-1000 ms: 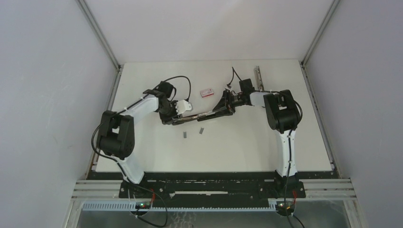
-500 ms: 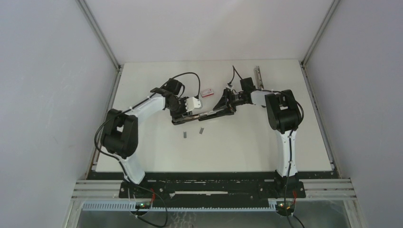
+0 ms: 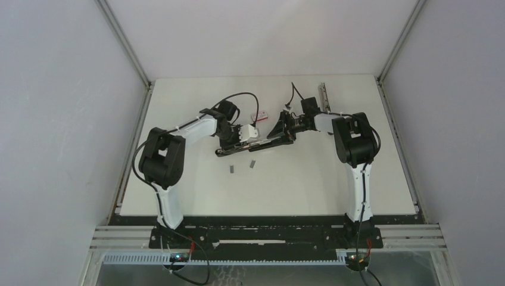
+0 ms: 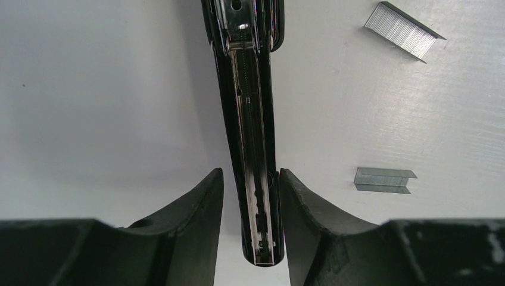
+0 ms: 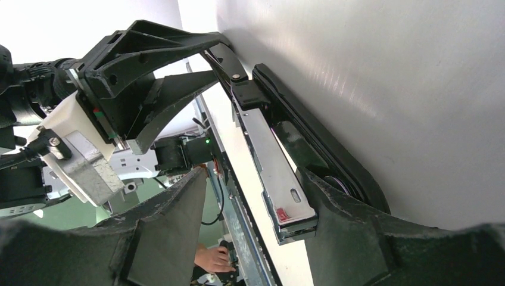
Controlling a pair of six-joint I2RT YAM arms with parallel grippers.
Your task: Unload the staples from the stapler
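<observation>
Staples [image 4: 385, 180] lie beside the opened stapler [image 4: 250, 89]; our left claw [image 4: 251, 173] straddles it, grip unclear; our right claw [image 5: 253, 176] gapes around its end.

1. From overhead you get even, diffuse brightness. The white surface [image 3: 298, 185] reads cleanly, and the arms throw only faint, soft shadows on it.
2. In the left wrist view, the left fingers [image 4: 190, 232] are dark and out of focus along the bottom. The stapler [image 4: 253, 119] and the staples [image 4: 404, 31] stay sharp, and a soft shadow lies along the stapler's left side.
3. In the right wrist view, glare washes out the top left. The surface shows a broad sheen, and the right fingers [image 5: 164, 238] are blurred and nearly black.
</observation>
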